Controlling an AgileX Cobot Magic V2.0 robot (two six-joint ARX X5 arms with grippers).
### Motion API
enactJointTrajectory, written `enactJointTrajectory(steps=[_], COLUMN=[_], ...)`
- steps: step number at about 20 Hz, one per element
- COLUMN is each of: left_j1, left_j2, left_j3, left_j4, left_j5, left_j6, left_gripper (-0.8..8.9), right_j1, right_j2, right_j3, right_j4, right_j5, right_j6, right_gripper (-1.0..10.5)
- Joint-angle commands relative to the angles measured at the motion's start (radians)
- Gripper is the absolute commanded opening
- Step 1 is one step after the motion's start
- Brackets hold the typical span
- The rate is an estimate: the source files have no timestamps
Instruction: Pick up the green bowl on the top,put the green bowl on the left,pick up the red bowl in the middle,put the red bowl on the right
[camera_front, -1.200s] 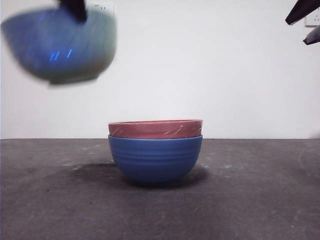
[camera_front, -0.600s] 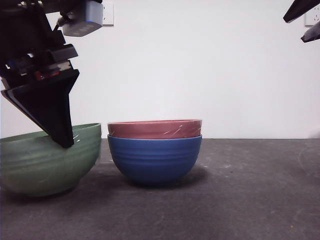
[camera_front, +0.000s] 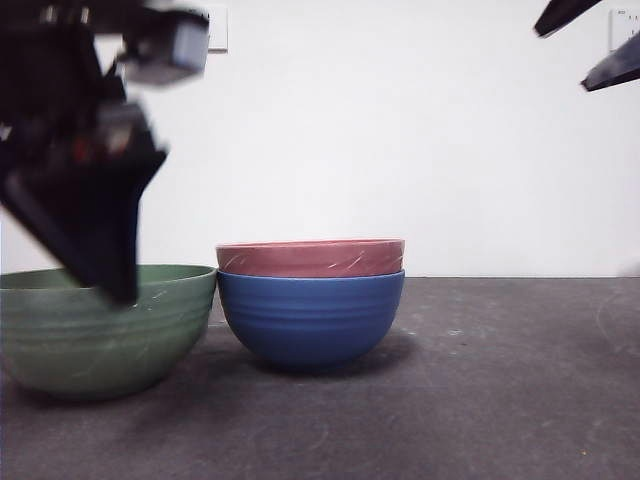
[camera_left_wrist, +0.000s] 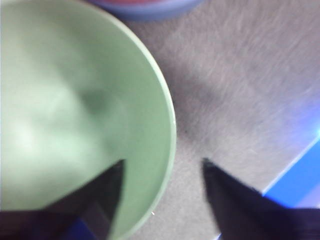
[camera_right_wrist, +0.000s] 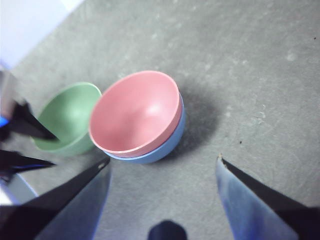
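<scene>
The green bowl (camera_front: 100, 335) stands on the table at the left, its rim close to the blue bowl. It fills much of the left wrist view (camera_left_wrist: 75, 100) and shows in the right wrist view (camera_right_wrist: 70, 117). My left gripper (camera_left_wrist: 162, 165) is open, one jaw inside the bowl's rim and one outside; in the front view (camera_front: 110, 270) it is blurred just above the bowl. The red bowl (camera_front: 310, 258) sits nested in the blue bowl (camera_front: 310, 320) at the middle; it also shows in the right wrist view (camera_right_wrist: 135, 110). My right gripper (camera_right_wrist: 162, 162) is open and empty, high above at the right (camera_front: 590, 45).
The dark grey table (camera_front: 500, 380) stretches to the right of the stacked bowls. A white wall (camera_front: 450, 150) stands behind the table. The blue bowl (camera_right_wrist: 170, 142) stays under the red one.
The green bowl came down from the air to the table at the left and now sits level. The left gripper has let go and is moving. The right gripper shifted slightly left.
</scene>
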Motion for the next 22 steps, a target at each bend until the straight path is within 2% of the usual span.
enactJointTrajectory(steps=[1,5,7,10,11,14,15,17,19,22], left_j1=[0.001,0.028,0.101,0.242,0.299,0.459,0.516,0.591,0.62,0.624], left_j2=[-0.057,-0.17,-0.224,-0.291,-0.314,-0.353,-0.36,-0.361,-0.361,-0.361], left_j3=[0.077,0.147,0.147,0.147,0.147,0.147,0.147,0.147,0.147,0.147], left_j4=[-0.038,-0.077,-0.119,-0.13,-0.131,-0.142,-0.156,-0.178,-0.18,-0.182], left_j5=[0.005,-0.001,0.002,0.018,0.06,0.22,0.3,0.406,0.417,0.416], left_j6=[-0.048,-0.031,-0.023,-0.006,0.003,0.029,0.043,0.066,0.067,0.069], left_gripper=[4.39,4.36,4.35,4.35,4.35,4.35,4.35,4.35,4.36,4.35], right_j1=[0.089,0.277,0.377,0.48,0.515,0.571,0.591,0.614,0.629,0.63], right_j2=[0.061,0.254,0.37,0.515,0.566,0.681,0.715,0.768,0.811,0.851], right_j3=[0.056,0.225,0.314,0.408,0.435,0.478,0.479,0.479,0.479,0.479], right_j4=[-0.002,-0.085,-0.114,-0.129,-0.129,-0.126,-0.116,-0.111,-0.102,-0.079], right_j5=[0.064,0.182,0.269,0.338,0.354,0.354,0.352,0.349,0.35,0.349], right_j6=[-0.008,-0.089,-0.12,-0.179,-0.189,-0.205,-0.206,-0.225,-0.243,-0.247], right_gripper=[3.4,3.4,3.4,3.4,3.4,3.4,3.4,3.3,2.6,2.5])
